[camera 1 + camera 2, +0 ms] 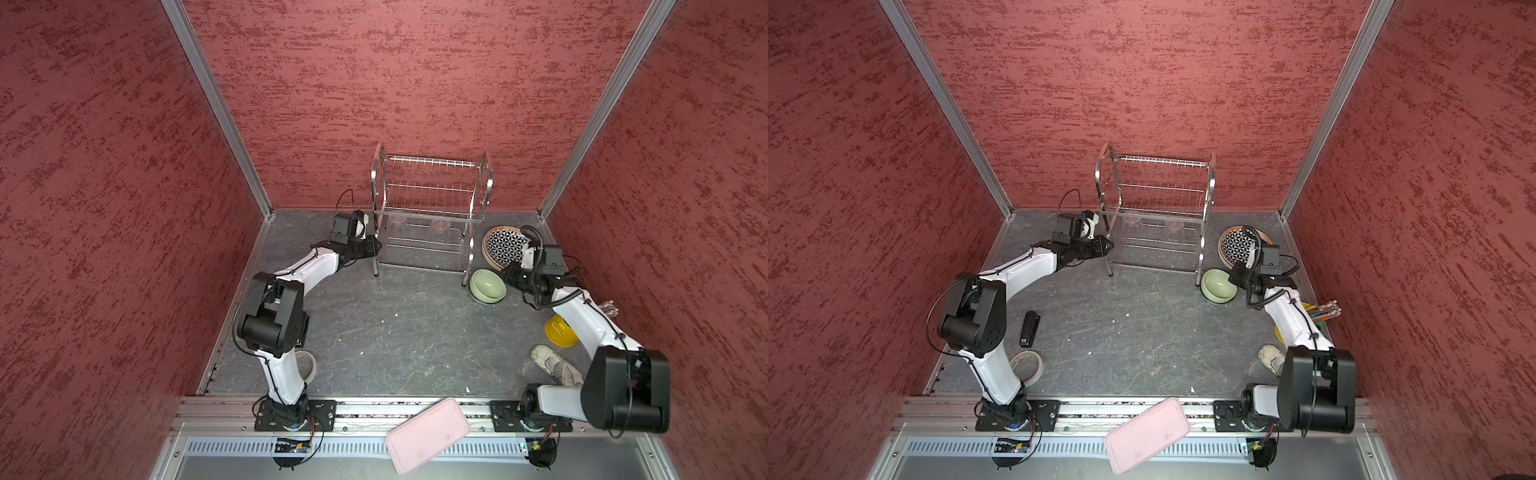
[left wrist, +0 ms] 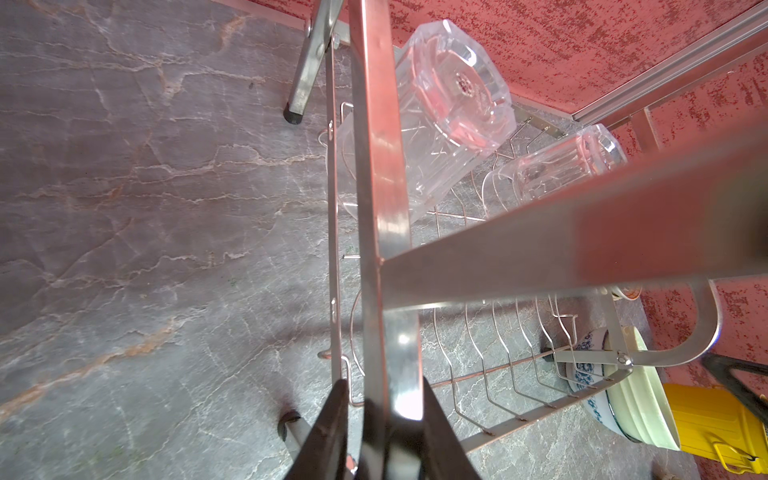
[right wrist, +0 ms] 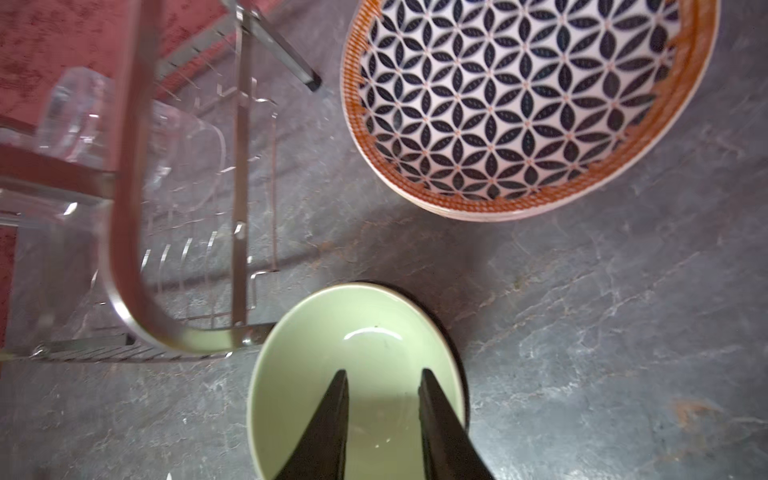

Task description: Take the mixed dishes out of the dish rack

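Note:
The dish rack [image 1: 432, 199] [image 1: 1158, 195] stands at the back wall. Two clear cups [image 2: 449, 104] [image 2: 557, 166] sit upside down on its lower tier. My left gripper [image 1: 376, 245] [image 2: 384, 386] is part open around the rack's left side frame bar [image 2: 382, 166]. To the right of the rack, the pale green bowl [image 1: 487, 286] [image 3: 353, 353] rests inside the blue-floral bowl [image 2: 586, 365] on the table. My right gripper [image 1: 508, 276] [image 3: 382, 374] hovers over the green bowl, open, with nothing between its fingers. Behind the bowls lies the black-and-white plate [image 1: 503, 247] [image 3: 519, 104].
A pink tray [image 1: 428, 434] overhangs the front rail. A yellow cup [image 1: 559, 330] holding sticks [image 1: 1325, 311] and a white crumpled thing [image 1: 555, 365] lie under my right arm. A tape roll [image 1: 1027, 365] and a black object [image 1: 1030, 328] sit near my left arm.

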You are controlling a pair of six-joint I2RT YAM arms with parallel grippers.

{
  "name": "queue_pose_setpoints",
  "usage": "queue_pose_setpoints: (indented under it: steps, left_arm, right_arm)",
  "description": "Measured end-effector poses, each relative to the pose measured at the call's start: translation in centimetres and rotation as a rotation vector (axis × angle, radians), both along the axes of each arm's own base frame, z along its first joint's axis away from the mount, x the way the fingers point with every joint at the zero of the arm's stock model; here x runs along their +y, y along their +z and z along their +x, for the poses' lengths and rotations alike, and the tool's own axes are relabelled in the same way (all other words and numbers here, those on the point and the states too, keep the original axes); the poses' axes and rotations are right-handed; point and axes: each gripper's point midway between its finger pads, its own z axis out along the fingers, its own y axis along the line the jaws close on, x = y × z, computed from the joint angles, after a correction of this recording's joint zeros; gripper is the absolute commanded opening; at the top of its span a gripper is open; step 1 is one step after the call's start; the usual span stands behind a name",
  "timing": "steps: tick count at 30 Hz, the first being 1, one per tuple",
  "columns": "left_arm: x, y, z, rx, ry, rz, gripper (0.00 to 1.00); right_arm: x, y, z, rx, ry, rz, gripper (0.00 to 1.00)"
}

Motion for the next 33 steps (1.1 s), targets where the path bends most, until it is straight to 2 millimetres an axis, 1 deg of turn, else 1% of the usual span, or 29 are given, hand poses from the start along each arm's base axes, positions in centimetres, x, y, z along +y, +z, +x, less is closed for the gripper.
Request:
queue_pose_setpoints:
  steps: [2, 5, 7, 10, 19, 27, 33]
  left_arm:
    - [0.0, 0.0, 0.0, 0.0, 0.0, 0.0, 0.28]
    - [0.0, 0.0, 0.0, 0.0, 0.0, 0.0, 0.28]
    - [0.0, 0.0, 0.0, 0.0, 0.0, 0.0, 0.28]
    - [0.0, 0.0, 0.0, 0.0, -0.001, 0.0, 0.28]
    - [-0.1, 0.0, 0.0, 0.0, -0.002, 0.0, 0.28]
    - [-0.1, 0.0, 0.0, -0.001, -0.001, 0.0, 0.28]
    - [-0.1, 0.1, 0.0, -0.001, -0.001, 0.0, 0.28]
  right_arm:
    - [1.2, 0.9, -0.3, -0.023, 0.028, 0.008, 0.18]
    - [3.5, 1.2, -0.7, -0.022, 0.081, 0.026, 0.04]
    - [5.0, 1.0, -1.0, -0.013, 0.117, 0.04, 0.0]
    - [6.6, 0.2, -1.5, 0.011, 0.154, 0.063, 0.0]
    - [8.2, -3.0, -1.2, 0.096, 0.183, 0.078, 0.0]
    - [8.6, -4.3, -0.6, 0.116, 0.187, 0.082, 0.0]
    - [8.6, -4.5, -0.6, 0.118, 0.186, 0.081, 0.0]
